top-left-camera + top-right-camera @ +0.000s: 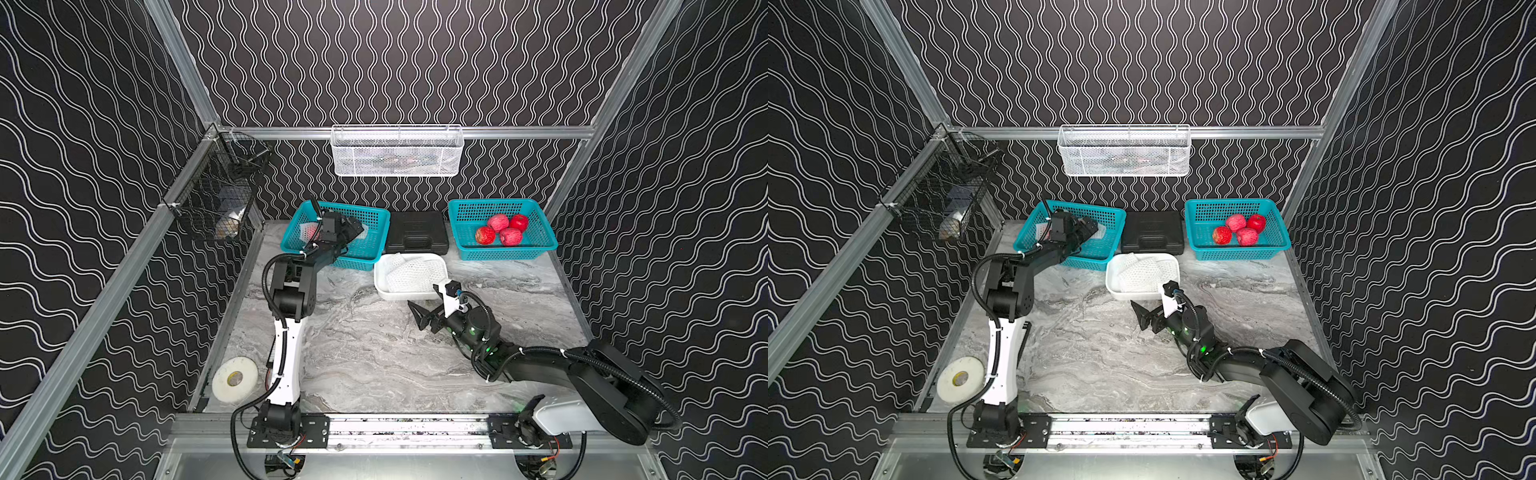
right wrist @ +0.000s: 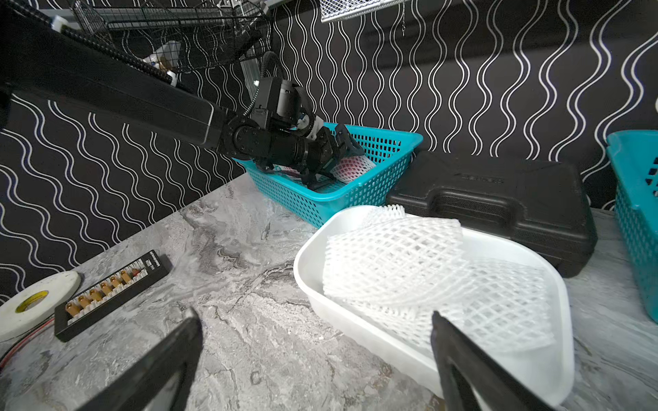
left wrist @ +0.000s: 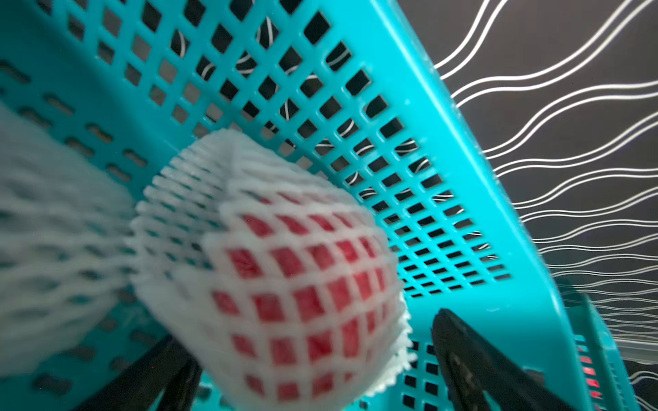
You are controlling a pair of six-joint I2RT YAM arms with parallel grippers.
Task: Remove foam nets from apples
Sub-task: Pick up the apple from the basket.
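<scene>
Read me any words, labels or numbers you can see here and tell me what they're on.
No text reads clearly.
Black case: embossed lettering on the lid, too faint to read.
Black connector strip: white print at one end, too small.
Tape roll: yellow core label, blurred.

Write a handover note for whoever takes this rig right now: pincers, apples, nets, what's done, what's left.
Left pincer: open, inside the left teal basket, jaws either side of a netted apple, not closed on it.
Right pincer: open, empty, low over the table beside the white tub.
Done: four bare apples in the right teal basket; empty foam nets in the tub.
Left: strip the netted apple. A second net beside it is blurred, so check it for fruit.
</scene>
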